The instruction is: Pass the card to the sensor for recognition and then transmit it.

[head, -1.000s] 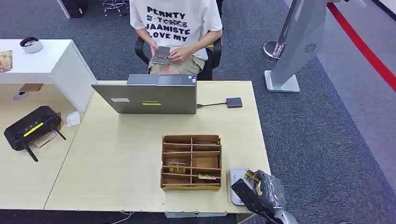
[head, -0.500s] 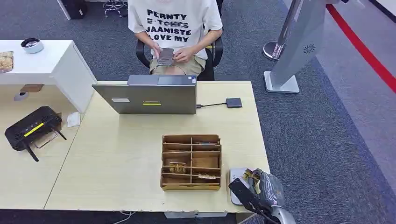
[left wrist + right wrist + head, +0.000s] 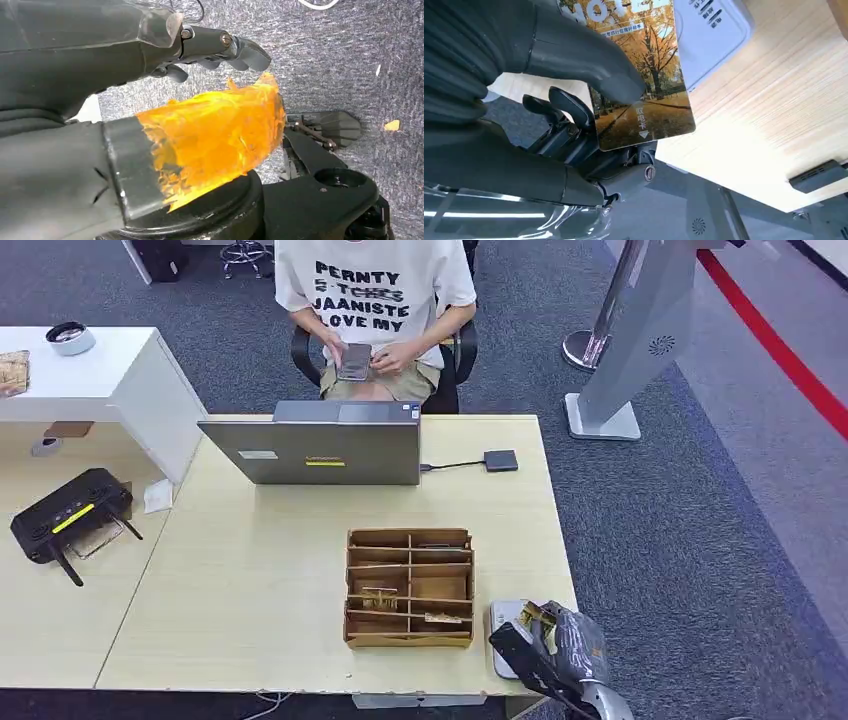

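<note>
My right hand (image 3: pixel 562 652) is at the table's near right corner and pinches a card (image 3: pixel 536 617) printed with yellow autumn trees. In the right wrist view the thumb (image 3: pixel 589 65) presses on the card (image 3: pixel 646 95), which is held just over the edge of the white sensor (image 3: pixel 716 30). The sensor (image 3: pixel 505 624) is a flat white box lying on the table right of the wooden organiser. My left hand (image 3: pixel 150 100) hangs over the carpet; its thumb is wrapped in orange tape, its fingers (image 3: pixel 235 47) are apart and hold nothing.
A wooden compartment box (image 3: pixel 410 587) stands left of the sensor. A grey laptop (image 3: pixel 320 445) and a small dark hub (image 3: pixel 502 460) lie at the far side of the table (image 3: pixel 250 570). A person (image 3: pixel 375 300) sits behind with a phone. A black remote controller lies far left.
My right hand with the card has sunk slightly over the sensor. The seated person has shifted the phone a little.
</note>
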`<state>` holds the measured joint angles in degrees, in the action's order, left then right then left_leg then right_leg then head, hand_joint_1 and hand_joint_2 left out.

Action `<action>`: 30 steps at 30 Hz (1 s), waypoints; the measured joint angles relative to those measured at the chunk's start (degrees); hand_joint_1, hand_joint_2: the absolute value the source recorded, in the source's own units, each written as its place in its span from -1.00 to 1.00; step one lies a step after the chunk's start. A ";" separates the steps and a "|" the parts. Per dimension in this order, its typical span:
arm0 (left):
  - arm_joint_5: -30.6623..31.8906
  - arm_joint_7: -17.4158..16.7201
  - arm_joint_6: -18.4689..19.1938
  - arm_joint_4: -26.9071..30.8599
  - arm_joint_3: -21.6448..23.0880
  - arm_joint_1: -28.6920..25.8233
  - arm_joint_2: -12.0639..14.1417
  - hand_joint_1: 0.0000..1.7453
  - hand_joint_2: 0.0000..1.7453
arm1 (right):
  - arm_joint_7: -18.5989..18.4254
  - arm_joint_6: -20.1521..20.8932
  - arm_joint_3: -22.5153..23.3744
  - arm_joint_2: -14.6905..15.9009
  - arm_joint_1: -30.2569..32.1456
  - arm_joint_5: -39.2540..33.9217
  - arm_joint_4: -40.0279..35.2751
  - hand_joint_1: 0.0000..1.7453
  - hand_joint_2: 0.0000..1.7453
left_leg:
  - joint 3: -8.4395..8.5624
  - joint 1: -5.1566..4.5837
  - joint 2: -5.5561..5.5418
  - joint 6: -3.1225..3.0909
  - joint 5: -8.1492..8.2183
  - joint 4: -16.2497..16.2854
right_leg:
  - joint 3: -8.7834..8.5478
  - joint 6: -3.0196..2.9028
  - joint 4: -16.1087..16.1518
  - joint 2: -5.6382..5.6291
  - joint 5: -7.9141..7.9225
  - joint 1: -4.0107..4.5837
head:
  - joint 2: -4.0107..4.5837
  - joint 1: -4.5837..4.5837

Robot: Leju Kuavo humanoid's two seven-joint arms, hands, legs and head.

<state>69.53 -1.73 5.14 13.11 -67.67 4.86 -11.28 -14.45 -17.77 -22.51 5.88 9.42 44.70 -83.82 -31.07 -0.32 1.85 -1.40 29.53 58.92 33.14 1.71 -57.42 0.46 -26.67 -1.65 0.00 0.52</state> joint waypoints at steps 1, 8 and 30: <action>0.00 0.00 0.00 0.00 0.00 0.00 0.00 -1.00 -1.00 | 0.00 0.00 0.00 0.02 0.00 0.00 0.00 1.00 1.00 | 0.00 0.00 0.00 0.00 0.00 0.00 | 0.00 0.00 0.00 0.00 0.00 0.00 | 0.00 0.00; 0.00 0.00 0.00 0.00 0.00 0.00 0.00 -1.00 -1.00 | 0.00 -0.02 0.00 0.07 -0.01 0.00 0.00 1.00 1.00 | 0.02 0.00 0.00 0.00 0.00 0.00 | -0.02 0.00 0.00 0.00 0.00 0.00 | 0.00 0.00; 0.09 -0.04 0.00 0.00 0.00 -0.02 0.02 -1.00 -1.00 | 0.00 -0.09 0.00 0.31 -0.07 0.00 0.11 1.00 1.00 | 0.03 0.00 0.00 0.00 0.00 0.00 | -0.05 0.00 0.01 0.00 0.00 0.00 | 0.00 0.00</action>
<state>69.61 -1.77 5.14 13.11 -67.67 4.84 -11.26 -14.45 -17.86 -22.51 6.19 9.35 44.70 -83.71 -31.04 -0.32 1.85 -1.40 29.53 58.92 33.09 1.72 -57.40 0.46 -26.67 -1.65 0.00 0.52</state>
